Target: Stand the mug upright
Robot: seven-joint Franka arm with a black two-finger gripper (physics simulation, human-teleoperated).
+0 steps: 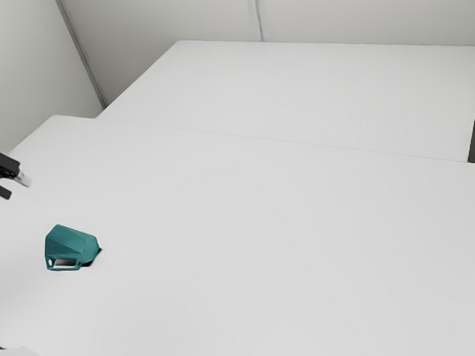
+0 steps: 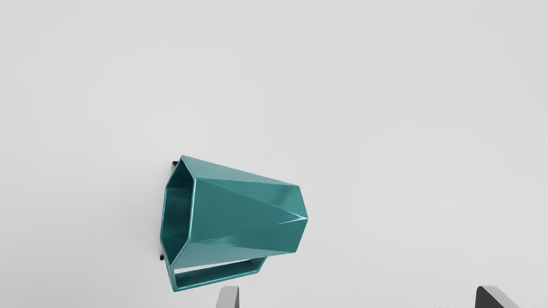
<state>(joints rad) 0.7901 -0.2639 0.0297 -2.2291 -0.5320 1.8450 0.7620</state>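
Exterior view: tipped mug (image 1: 75,244) lies apart from parted fingers (image 1: 2,191).

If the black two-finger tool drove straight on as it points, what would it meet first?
Probably the teal faceted mug lying on its side, met by one fingertip near its handle; the other faces white tabletop. Depth is unclear: the tool may miss the mug.
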